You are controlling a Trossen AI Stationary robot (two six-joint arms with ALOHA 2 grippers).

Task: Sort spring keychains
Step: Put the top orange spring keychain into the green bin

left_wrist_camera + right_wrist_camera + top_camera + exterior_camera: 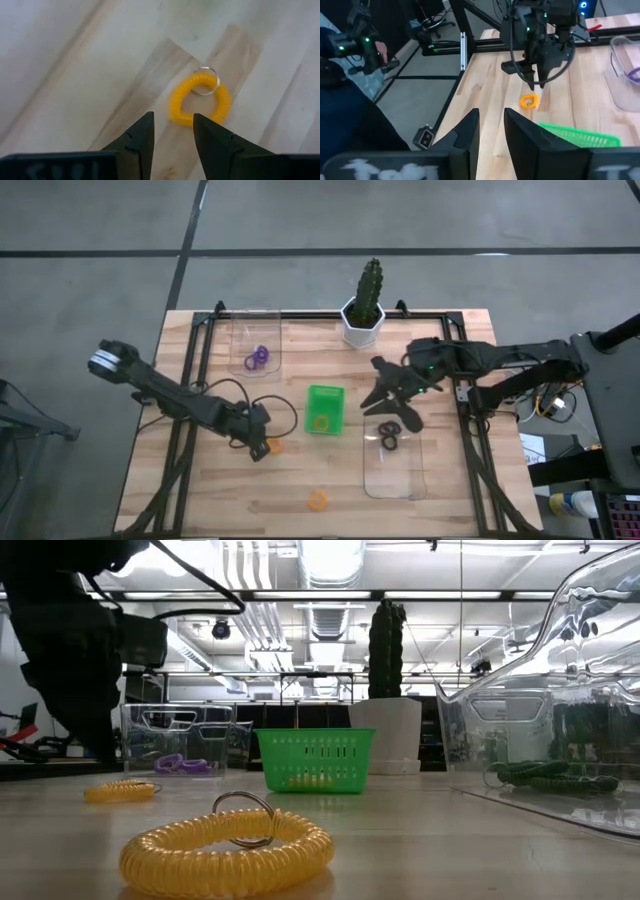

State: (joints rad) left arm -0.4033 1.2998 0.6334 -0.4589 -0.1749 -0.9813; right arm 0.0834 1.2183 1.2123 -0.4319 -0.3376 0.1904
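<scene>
The left arm (170, 392) stretched low across the table, its left gripper (172, 131) pointing down with fingers narrowly parted, holding nothing. Just ahead of its tips lay an orange spring keychain (201, 98) on the wood. The right arm (500, 365) reached inward, its right gripper (491, 131) slightly open and empty, held high and pointing sideways toward the left.

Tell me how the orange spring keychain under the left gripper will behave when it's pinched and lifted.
The orange spring keychain is a coiled loop, so it will probably flex and squash rather than stay rigid. It looks small and thin, likely very light. Its metal ring may dangle. The left gripper hovers open above it.
</scene>
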